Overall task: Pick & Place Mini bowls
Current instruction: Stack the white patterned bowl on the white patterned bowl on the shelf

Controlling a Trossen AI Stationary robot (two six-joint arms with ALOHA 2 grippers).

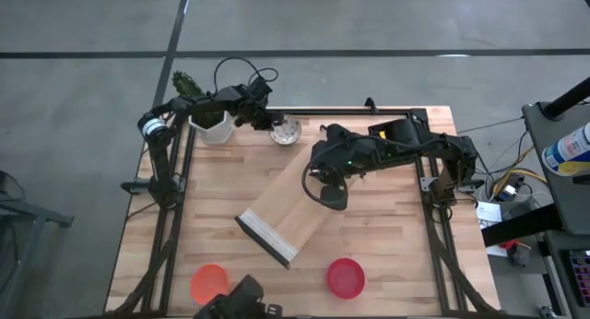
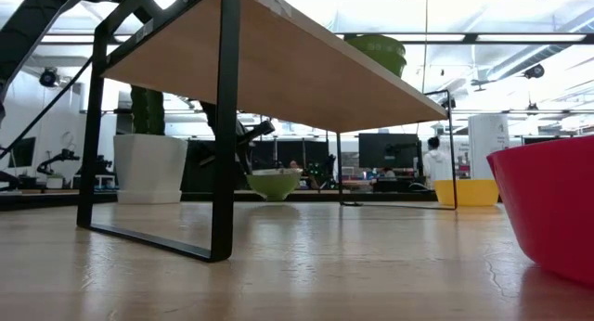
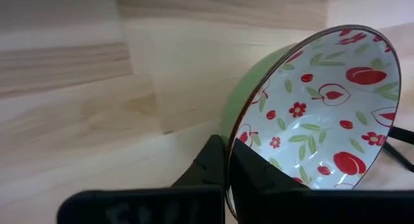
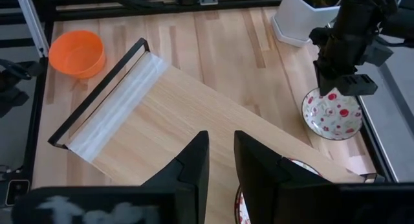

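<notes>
Clearly the work is partway through. In the high view the left gripper [image 1: 274, 125] sits at the upper middle of the frame, clenched on the rim of a patterned mini bowl [image 1: 286, 131] that rests just beside the white pot [image 1: 214, 127] with the cactus; the left wrist view shows its fingers [image 3: 213, 162] pinching that rim, one inside and one outside, with the bowl tilted. The right gripper [image 1: 332, 195] hangs at mid-frame over the wooden shelf [image 1: 281, 213], which lies diagonally across the surface [image 1: 396, 254]. Its fingers look closed, a small gap between them, holding a second patterned bowl [image 4: 304, 169], partly showing, above the shelf top.

The red bowl [image 1: 346, 277] at lower centre and the orange bowl [image 1: 208, 282] at lower left stand on the surface, well apart from either gripper. A yellow bowl [image 2: 467, 192] appears far off at the right of the low view. By my judgement, most bowls are not yet placed.
</notes>
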